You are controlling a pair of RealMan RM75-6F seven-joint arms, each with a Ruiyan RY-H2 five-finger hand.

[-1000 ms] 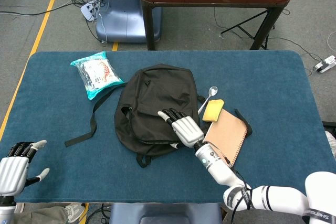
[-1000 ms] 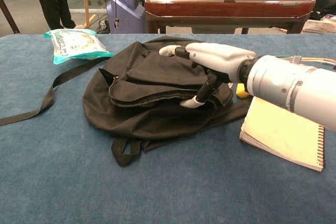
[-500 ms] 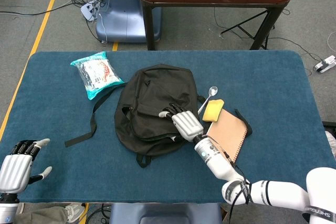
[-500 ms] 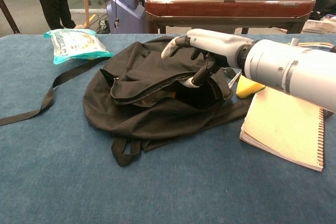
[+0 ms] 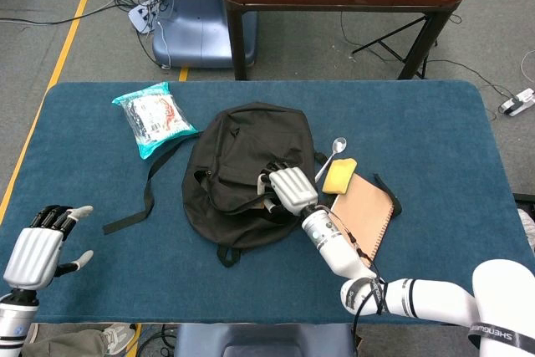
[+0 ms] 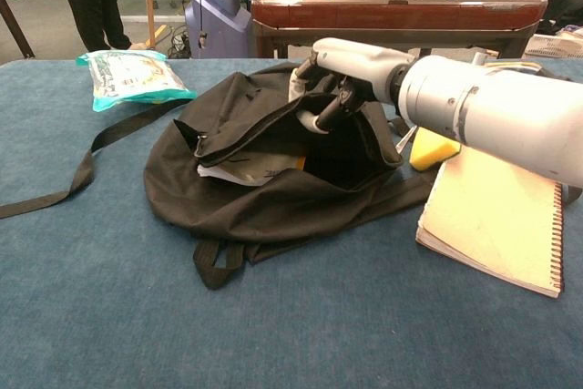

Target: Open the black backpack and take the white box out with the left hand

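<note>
The black backpack point(image 5: 238, 152) point(image 6: 237, 207) lies flat in the middle of the blue table. My right hand point(image 5: 287, 189) point(image 6: 332, 79) grips the upper flap of its opening and holds it lifted. Inside the gap a white box point(image 6: 244, 167) shows, partly hidden by the flap. My left hand point(image 5: 38, 248) hovers open at the table's near left corner, far from the bag, and is outside the chest view.
A teal snack bag point(image 5: 152, 117) point(image 6: 132, 77) lies at the back left, with a loose strap point(image 5: 138, 206) point(image 6: 64, 184) trailing toward it. Right of the backpack sit a spoon point(image 5: 332, 155), a yellow sponge point(image 5: 339, 175) point(image 6: 433, 148) and a spiral notebook point(image 5: 364, 216) point(image 6: 496, 225).
My right hand curled onto the backpack's flap and pulled it up and back, widening the opening and exposing the white box. My left hand rose slightly and shifted right.
</note>
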